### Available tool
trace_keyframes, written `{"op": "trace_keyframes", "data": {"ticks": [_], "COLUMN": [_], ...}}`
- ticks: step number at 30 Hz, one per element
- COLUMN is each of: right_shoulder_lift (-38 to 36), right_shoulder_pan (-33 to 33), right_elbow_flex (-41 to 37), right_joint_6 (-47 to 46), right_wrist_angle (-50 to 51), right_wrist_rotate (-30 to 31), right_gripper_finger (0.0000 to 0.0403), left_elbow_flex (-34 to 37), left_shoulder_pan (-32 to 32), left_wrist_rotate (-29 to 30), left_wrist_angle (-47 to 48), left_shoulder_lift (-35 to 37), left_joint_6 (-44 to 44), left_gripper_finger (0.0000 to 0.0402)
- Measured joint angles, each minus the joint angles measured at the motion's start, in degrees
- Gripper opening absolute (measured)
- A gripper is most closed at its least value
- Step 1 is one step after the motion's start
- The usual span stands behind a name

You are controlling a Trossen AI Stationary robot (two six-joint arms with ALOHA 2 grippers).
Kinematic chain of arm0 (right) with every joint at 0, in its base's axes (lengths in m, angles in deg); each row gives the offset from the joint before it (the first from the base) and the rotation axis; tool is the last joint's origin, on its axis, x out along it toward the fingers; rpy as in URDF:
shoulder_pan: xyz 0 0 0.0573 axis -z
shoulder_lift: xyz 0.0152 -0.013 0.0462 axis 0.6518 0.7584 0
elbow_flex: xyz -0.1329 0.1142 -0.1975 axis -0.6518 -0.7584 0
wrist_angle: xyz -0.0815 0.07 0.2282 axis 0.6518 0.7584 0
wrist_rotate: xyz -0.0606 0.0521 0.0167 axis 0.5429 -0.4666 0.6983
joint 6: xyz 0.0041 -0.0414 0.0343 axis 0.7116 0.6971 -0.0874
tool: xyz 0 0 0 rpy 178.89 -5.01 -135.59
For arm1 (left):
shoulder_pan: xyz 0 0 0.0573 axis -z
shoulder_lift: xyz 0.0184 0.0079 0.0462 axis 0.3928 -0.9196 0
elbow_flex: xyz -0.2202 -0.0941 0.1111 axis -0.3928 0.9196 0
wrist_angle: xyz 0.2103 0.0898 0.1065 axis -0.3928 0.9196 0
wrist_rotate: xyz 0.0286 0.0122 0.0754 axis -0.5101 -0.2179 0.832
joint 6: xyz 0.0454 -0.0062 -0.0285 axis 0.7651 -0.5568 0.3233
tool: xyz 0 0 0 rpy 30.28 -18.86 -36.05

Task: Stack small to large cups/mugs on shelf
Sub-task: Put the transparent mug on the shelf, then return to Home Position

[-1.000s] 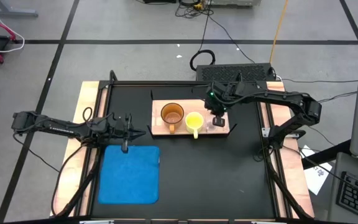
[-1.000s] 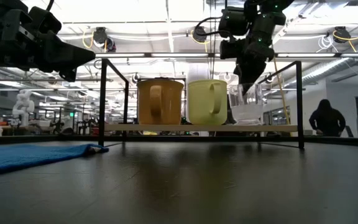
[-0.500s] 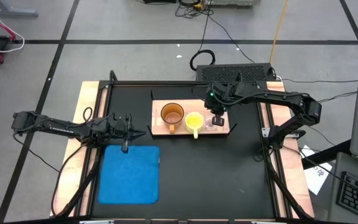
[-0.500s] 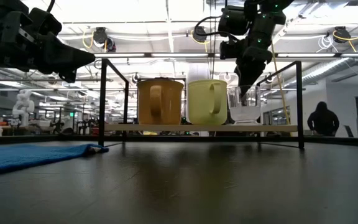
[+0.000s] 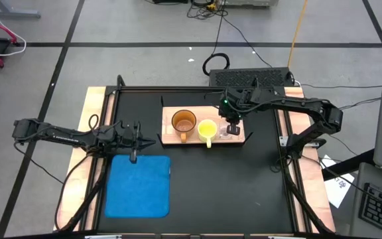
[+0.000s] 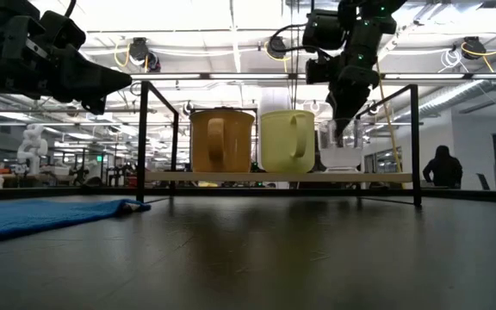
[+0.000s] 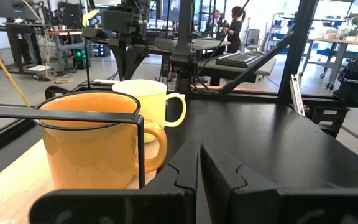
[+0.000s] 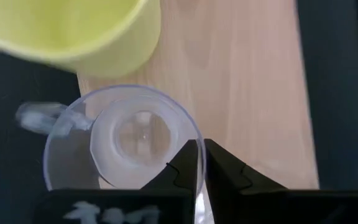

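The wooden shelf (image 5: 168, 133) lies at the table's far middle. On it stand, from left to right, the orange-brown mug (image 5: 184, 122), the yellow mug (image 5: 207, 129) and the clear glass cup (image 5: 228, 132), each on its base and each with its mouth up. Both mug handles point toward the near edge. My right gripper (image 5: 231, 126) comes down over the shelf's right end and is shut on the glass cup (image 8: 123, 137). My left gripper (image 5: 150, 141) is shut and empty, hovering left of the shelf above the blue mat's far edge. My right gripper pinches the glass cup's rim (image 8: 194, 138) between its two fingers (image 8: 185, 165), one inside the cup and one outside. The fingers come from above, pointing down (image 6: 341, 138). The cup stands upright with its base on the shelf (image 6: 231, 176), beside the yellow mug (image 6: 287, 140).
A blue mat (image 5: 138, 184) lies at the near left. A black metal frame (image 6: 142, 142) rises around the shelf. The table between the shelf and the near edge is bare black. A person (image 6: 442, 166) shows far off in the room.
My right gripper has gone down a little over the shelf's right end, still shut on the glass cup's rim. The cup has settled lower onto the shelf.
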Motion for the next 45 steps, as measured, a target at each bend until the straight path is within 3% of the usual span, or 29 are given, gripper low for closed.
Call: {"op": "trace_keyframes", "data": {"ticks": [18,29,33,40,45], "right_shoulder_lift": [-1.3,-15.7,-22.6,-34.3,-42.8], "right_shoulder_pan": [0.0,0.0,0.0,0.0,-1.0], "right_elbow_flex": [-0.2,-0.1,0.0,0.0,-3.3], "right_joint_6": [0.6,0.5,0.0,-2.3,-5.9], "right_wrist_angle": [0.7,-2.7,-2.2,0.6,0.8], "right_wrist_rotate": [-0.3,-0.3,-2.6,-4.8,-4.8], "right_gripper_finger": [0.0112,0.0152,0.0133,0.0011,0.0003], "left_elbow_flex": [0.0,0.0,0.0,0.0,0.0], "left_shoulder_pan": [0.0,0.0,0.0,0.0,0.0], "left_wrist_rotate": [0.0,0.1,2.6,3.0,4.4], "left_wrist_angle": [0.0,-0.6,-1.7,-7.0,-8.6], "left_shoulder_lift": [0.0,0.0,0.0,0.0,1.1], "left_joint_6": [0.0,1.4,1.4,3.4,5.0], "left_gripper_finger": [0.0021,0.0021,0.0012,0.0002,0.0001]}}
